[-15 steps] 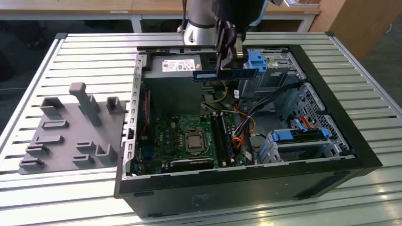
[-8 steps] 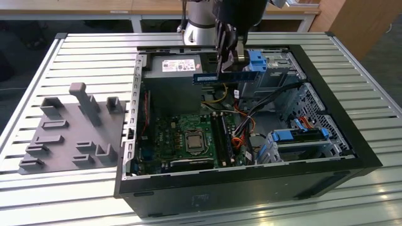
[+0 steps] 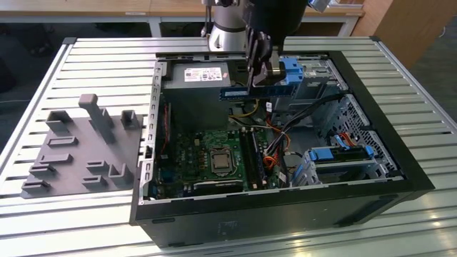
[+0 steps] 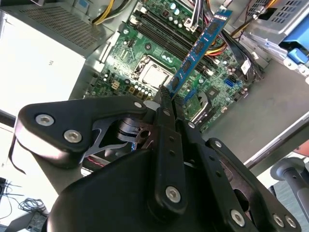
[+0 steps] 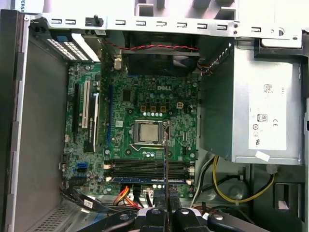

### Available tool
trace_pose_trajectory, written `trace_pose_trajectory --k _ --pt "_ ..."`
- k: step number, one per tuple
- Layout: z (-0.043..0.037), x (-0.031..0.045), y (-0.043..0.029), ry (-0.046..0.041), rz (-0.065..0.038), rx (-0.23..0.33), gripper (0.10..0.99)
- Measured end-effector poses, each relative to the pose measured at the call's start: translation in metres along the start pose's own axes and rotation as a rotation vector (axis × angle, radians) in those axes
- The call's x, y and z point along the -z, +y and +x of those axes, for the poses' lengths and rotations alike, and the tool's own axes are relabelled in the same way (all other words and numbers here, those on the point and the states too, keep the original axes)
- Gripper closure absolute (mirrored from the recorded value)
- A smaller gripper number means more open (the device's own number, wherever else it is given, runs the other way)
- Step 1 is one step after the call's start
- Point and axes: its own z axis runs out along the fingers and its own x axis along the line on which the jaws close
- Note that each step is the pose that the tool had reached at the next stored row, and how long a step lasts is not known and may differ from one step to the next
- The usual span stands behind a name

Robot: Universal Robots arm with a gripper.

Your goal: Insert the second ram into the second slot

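Right now the black metal gripper (image 3: 266, 72) is squeezed shut on the thin, long blue ram stick (image 3: 243, 93), high over the open black computer case (image 3: 271, 219). Its bottom edge is free, probably so it can go into the long black slots (image 5: 145, 166).

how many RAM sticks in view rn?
2. The held RAM stick is in the pincer above the motherboard; the seated RAM stick appears plugged into that board. Others may be hidden.
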Motion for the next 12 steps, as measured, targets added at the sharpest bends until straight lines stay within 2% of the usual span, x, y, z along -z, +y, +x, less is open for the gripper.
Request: trace_pose_trajectory --k 5,12 --pt "0.0055 0.0000 0.0002 0.0008 0.000 0.000 0.949" --pt "0.0065 0.0001 0.0003 0.0023 0.000 -0.014 0.949"
